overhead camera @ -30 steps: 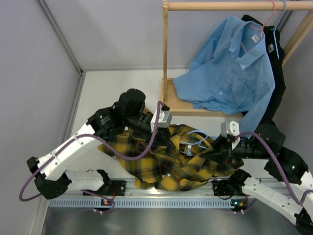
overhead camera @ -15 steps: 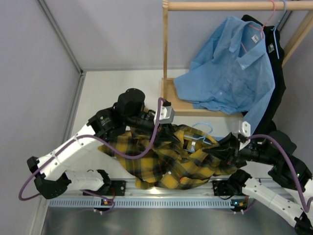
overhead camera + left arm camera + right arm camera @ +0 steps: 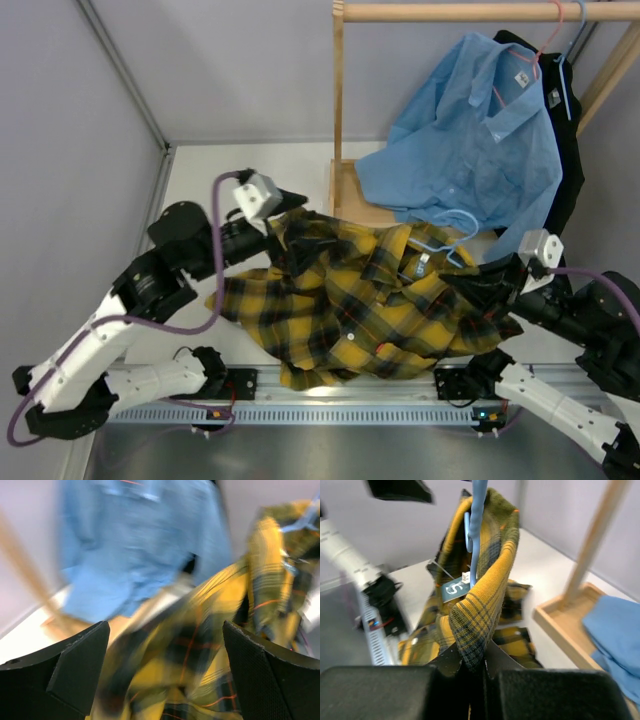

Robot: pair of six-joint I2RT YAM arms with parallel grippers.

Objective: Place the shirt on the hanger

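Two robot arms over one yellow-and-black plaid shirt, rumpled across the white tabletop from 9 o'clock to 3 o'clock of the overhead view. Left tool released, fingers wide apart, poised just beside the shirt's upper left edge at about 10 o'clock; wrist view blurred, plaid cloth ahead of the gap. Right tool clenched on a fold of the plaid cloth at 3 o'clock, fold raised upright above the fingertips in its wrist view. Pale-blue hanger at the collar, about 1 o'clock of the shirt, partly under the cloth, hook curling out toward the rack; seen from the right wrist, hanger wire upright against the raised fold, with a dark size tag hanging beside it. From 12 to 2 o'clock, wooden rack bearing a light-blue shirt on a pink-red hanger, with a black garment behind; blue hem draped over the rack's base tray, near the plaid collar.
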